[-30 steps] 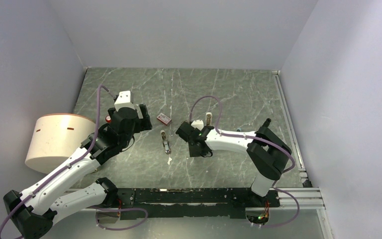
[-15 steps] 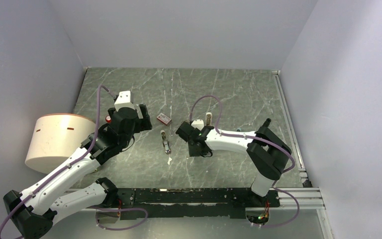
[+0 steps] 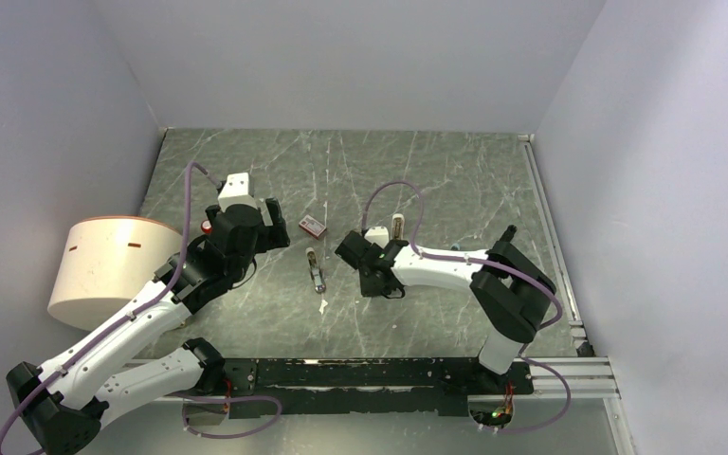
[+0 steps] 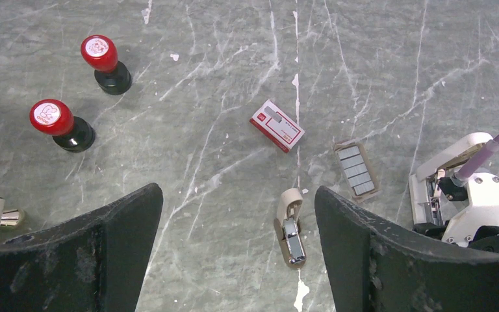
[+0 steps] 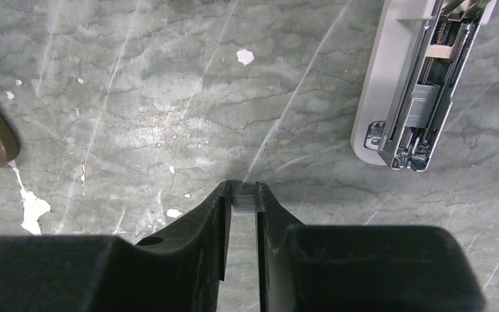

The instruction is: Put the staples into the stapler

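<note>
**A:** Stapler, position?

**B:** The stapler [image 4: 290, 224] lies on the marble table [image 4: 234, 52], beige shell with the grey metal inside facing up. The staples [image 4: 357, 170], a flat grey ribbed block, lie near it, up and to the right in the left wrist view, not touching it. The red-and-white box [image 4: 277, 125] sits farther up, apart from both.

**A:** Right arm?

**B:** The right gripper [image 5: 243, 195] has its fingers [image 5: 211, 224] pinched almost together on a small pale ribbed staple strip [image 5: 243, 205], caught at the very tips low over the table. It is apart from the stapler, whose tan end shows at the left edge of the right wrist view.

**A:** Left arm?

**B:** The left gripper [image 4: 237, 201] has its fingers [image 4: 117, 234] spread wide. It holds nothing and touches nothing, and the stapler shows in the gap between them.

**A:** Differences between views?

**B:** Only the right wrist view shows the pinched strip; from above those fingertips are hidden under the wrist. That view also shows the long white stapler [image 5: 416, 97] lying open, a row of staples in its channel. The left wrist view gives the grey block and two red-capped stamps [image 4: 55, 120] clearly. The top view adds a large white cylinder [image 3: 104, 270] at the table's left side.
</note>
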`<action>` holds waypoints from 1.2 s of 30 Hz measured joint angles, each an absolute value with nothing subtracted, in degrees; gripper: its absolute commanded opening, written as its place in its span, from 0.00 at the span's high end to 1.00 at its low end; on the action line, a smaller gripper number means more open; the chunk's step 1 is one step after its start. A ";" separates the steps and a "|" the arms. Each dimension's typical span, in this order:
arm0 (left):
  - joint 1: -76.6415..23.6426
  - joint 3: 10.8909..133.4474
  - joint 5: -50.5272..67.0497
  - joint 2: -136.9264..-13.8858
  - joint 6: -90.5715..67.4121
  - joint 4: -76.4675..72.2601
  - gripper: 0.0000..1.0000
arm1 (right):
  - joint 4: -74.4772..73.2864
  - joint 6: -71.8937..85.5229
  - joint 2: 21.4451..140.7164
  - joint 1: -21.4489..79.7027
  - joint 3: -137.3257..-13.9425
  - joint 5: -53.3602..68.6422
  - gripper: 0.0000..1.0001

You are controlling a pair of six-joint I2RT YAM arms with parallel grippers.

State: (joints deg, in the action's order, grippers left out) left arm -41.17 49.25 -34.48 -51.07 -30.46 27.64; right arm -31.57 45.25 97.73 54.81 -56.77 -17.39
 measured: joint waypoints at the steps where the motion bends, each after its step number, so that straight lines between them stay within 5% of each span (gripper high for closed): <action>1: -41.17 49.25 -34.48 -51.07 -30.46 27.64 0.09 | -31.57 45.25 97.67 54.81 -56.75 -17.41 0.79; 15: -41.17 49.25 -34.37 -51.09 -30.46 27.62 0.09 | -34.94 48.07 84.73 51.90 -53.04 -24.64 0.78; 36: -41.17 49.25 -33.54 -51.72 -30.46 27.24 0.09 | -34.76 45.78 72.84 26.30 -40.01 -27.77 0.77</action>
State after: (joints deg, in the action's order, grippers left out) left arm -41.17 49.25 -33.54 -51.72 -30.46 27.24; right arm -34.76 45.78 72.84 26.30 -40.01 -27.77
